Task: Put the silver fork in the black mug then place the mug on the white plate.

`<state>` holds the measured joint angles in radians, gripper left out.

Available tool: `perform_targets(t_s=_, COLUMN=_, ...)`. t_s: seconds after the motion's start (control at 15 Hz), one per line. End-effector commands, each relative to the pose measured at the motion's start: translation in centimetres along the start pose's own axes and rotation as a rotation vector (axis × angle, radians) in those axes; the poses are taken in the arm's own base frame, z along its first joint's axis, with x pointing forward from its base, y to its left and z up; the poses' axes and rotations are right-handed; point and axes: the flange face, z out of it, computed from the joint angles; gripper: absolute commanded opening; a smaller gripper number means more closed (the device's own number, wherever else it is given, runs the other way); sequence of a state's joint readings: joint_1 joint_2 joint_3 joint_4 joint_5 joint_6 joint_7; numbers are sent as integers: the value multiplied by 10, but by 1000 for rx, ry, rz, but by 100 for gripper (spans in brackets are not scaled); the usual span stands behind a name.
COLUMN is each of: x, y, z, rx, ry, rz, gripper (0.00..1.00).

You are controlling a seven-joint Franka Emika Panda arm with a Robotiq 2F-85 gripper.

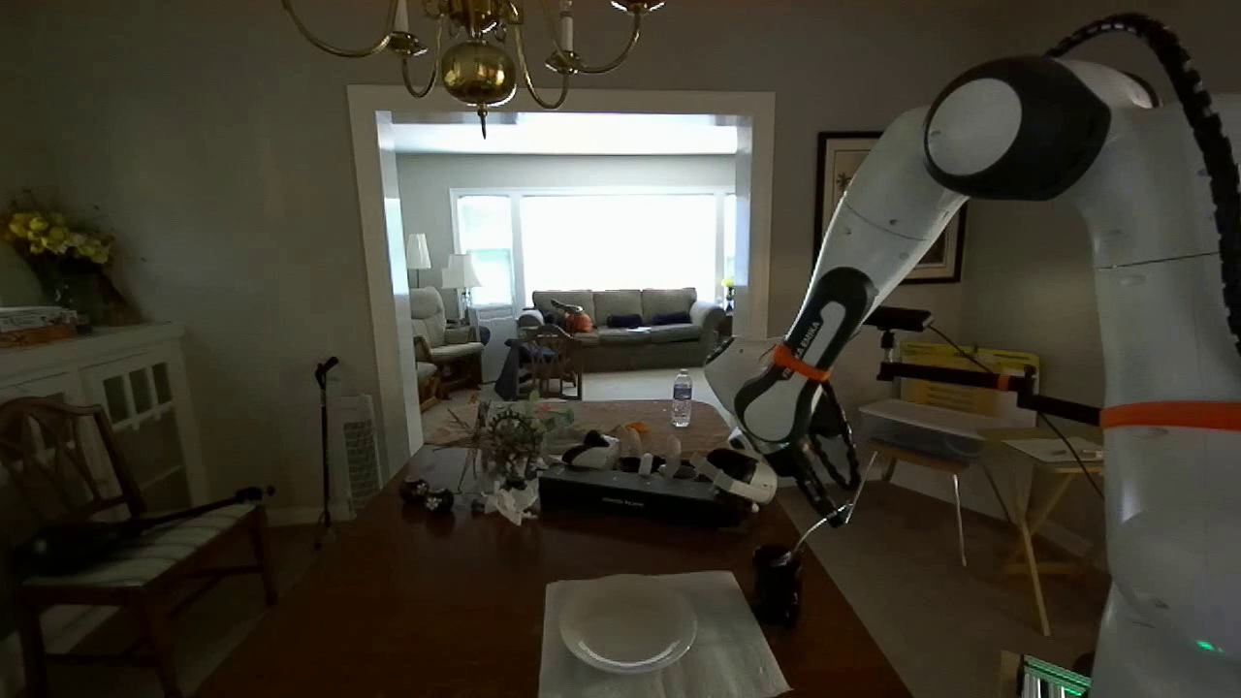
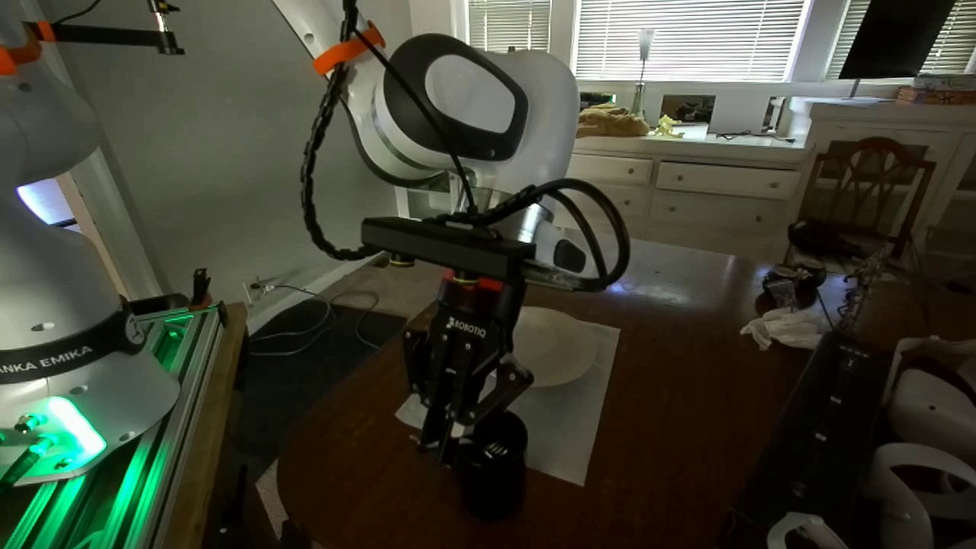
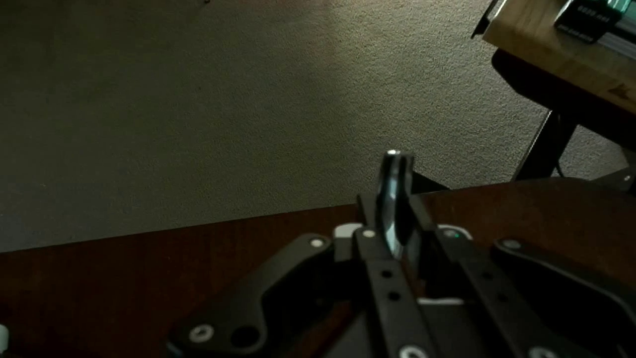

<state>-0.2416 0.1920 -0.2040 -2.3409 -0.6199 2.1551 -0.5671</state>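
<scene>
My gripper (image 1: 836,512) is shut on the silver fork (image 1: 812,533) and holds it tilted. In the wrist view the fork's handle (image 3: 394,186) stands between the fingertips (image 3: 390,216). The black mug (image 1: 778,589) stands upright on the table, beside and below the gripper. In an exterior view the fork's tines show within the opening of the mug (image 2: 492,488); how deep they reach cannot be told. There the gripper (image 2: 448,448) is close to the mug's rim. The white plate (image 1: 628,620) lies flat near the mug, with nothing on it. The mug is not seen in the wrist view.
A white sheet (image 1: 717,669) lies under the plate on the brown table (image 1: 465,601). A long black box (image 1: 630,496) with white headsets stands farther along the table. A water bottle (image 1: 682,397) is behind it. The table edge (image 3: 189,228) runs close by the gripper.
</scene>
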Motion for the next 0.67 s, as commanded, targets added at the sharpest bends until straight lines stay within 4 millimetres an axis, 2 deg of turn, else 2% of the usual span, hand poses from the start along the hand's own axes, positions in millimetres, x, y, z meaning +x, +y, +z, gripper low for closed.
perform_targets(t_s=0.0, x=19, y=-3, z=7, rx=0, ry=-23, rz=-7, gripper=4)
perform_targets(t_s=0.6, x=41, y=-8, z=19, rx=1, ry=-41, rz=-18, gripper=4)
